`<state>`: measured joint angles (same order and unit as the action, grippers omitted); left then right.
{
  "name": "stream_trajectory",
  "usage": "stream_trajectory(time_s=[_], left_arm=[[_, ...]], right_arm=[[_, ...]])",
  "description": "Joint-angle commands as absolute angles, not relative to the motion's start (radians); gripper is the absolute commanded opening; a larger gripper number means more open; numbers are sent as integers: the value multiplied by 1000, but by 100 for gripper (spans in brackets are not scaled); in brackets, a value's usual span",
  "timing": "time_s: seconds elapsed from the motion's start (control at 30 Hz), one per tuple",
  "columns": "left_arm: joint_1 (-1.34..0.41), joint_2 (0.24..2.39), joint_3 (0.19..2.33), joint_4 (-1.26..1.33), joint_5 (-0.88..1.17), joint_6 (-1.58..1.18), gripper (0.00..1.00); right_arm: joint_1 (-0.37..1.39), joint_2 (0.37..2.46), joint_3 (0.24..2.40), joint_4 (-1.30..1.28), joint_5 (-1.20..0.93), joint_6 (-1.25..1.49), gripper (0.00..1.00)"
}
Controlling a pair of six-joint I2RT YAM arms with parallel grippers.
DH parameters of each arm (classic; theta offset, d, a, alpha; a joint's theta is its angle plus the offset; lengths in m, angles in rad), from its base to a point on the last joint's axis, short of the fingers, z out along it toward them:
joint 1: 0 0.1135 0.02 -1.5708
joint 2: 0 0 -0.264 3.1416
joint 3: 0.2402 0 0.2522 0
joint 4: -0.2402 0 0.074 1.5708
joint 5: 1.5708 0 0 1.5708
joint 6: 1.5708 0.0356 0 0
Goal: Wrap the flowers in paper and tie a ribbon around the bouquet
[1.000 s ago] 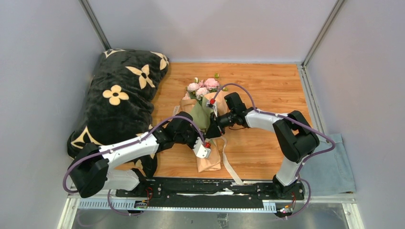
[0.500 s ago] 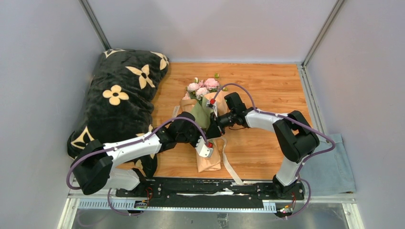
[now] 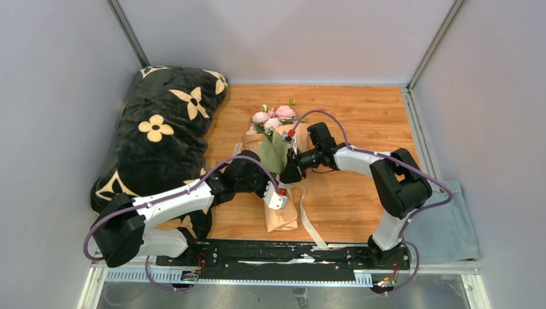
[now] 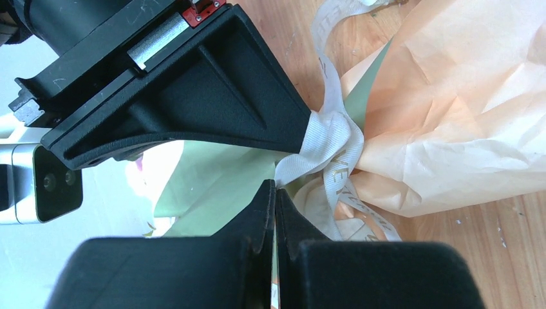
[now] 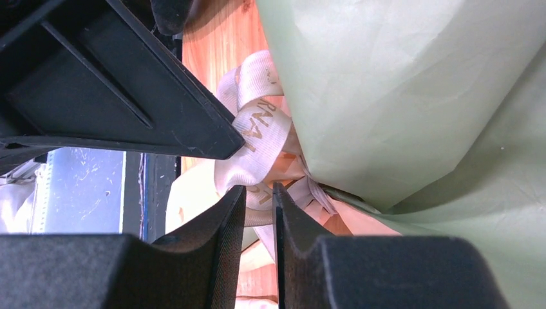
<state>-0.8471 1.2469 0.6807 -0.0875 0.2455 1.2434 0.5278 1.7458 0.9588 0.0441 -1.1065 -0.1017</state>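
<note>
The bouquet lies on the wooden table (image 3: pixel 360 122). Its pink flowers (image 3: pixel 273 118) point to the back, and the paper (image 3: pixel 273 153) shows an olive green fold above a peach-tan tail (image 3: pixel 283 217). The cream ribbon (image 4: pixel 338 138) is knotted round the cone's waist, with an end (image 3: pixel 309 222) trailing to the front. My left gripper (image 4: pixel 275 185) is shut on a strand just below the knot. From the other side, my right gripper (image 5: pixel 259 188) is at a ribbon loop (image 5: pixel 261 132) with narrowly parted fingers. Both grippers, left (image 3: pixel 285 188) and right (image 3: pixel 288 175), meet at the waist. The stems are hidden.
A black pillow (image 3: pixel 161 135) with cream flower shapes fills the left side. A grey-blue cloth (image 3: pixel 451 225) hangs off the right edge. Grey walls enclose the table, and the arms' mounting rail (image 3: pixel 283 254) runs along the near edge.
The left gripper's jaws have closed on the ribbon strand. The right arm has shifted slightly to the right and back, with its fingers a little wider apart.
</note>
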Motion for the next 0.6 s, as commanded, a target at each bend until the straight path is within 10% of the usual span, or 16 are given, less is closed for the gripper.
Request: stream_trajectory(time_s=[0.0, 0.57], left_arm=[[-850, 1227, 686, -74, 257, 1208, 0], [-849, 1203, 657, -136, 347, 1245, 0]], right_arm=[[522, 1743, 981, 61, -1132, -102, 27], [587, 1788, 1038, 27, -1105, -170, 24]])
